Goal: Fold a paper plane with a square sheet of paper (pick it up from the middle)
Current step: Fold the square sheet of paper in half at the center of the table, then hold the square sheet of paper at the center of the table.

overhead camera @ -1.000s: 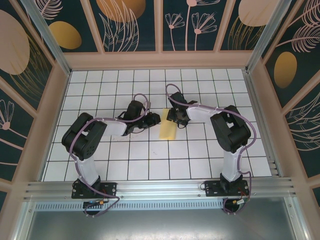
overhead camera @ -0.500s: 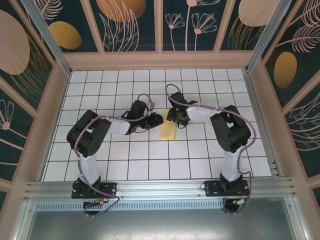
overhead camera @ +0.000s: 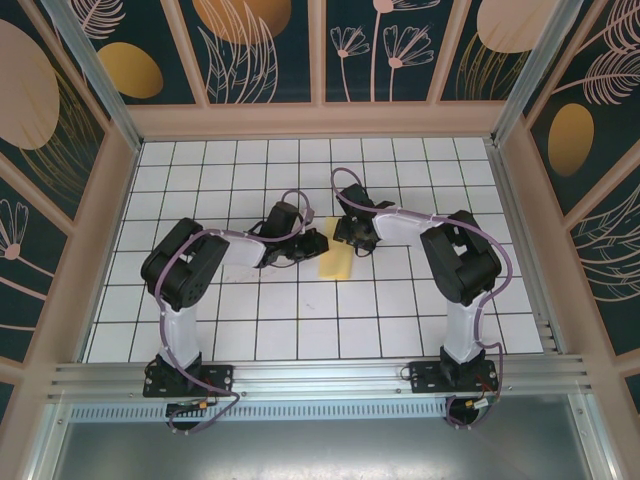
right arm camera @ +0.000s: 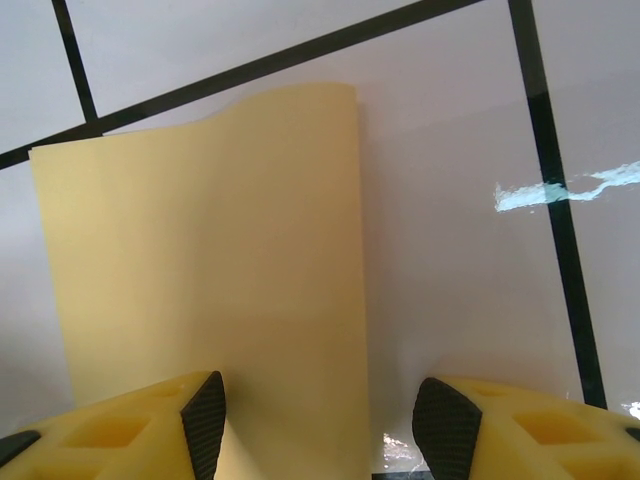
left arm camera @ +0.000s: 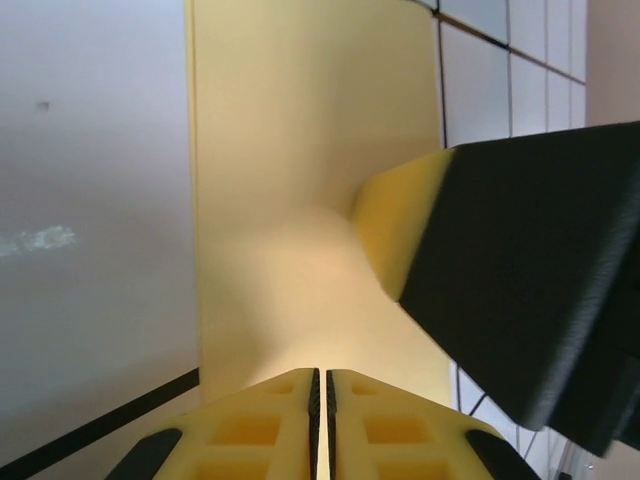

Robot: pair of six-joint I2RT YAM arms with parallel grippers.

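The square sheet of paper is bright yellow and lies folded into a narrow rectangle on the white grid table. No paper plane is in view. My left gripper is at the strip's upper left edge. In the left wrist view its jaws stand together with only a hairline slit, low over the paper. My right gripper is at the strip's top right and is open. In the right wrist view it straddles the paper's right edge, one finger over paper and one over bare tile. One right finger shows in the left wrist view.
The white grid table is walled by a wooden frame on the left, back and right. An aluminium rail carrying both arm bases runs along the near edge. Open tiles lie in front of the paper.
My left arm has swung right, bringing its gripper up to the paper's left edge while its jaws closed. The right arm and the paper have stayed put.
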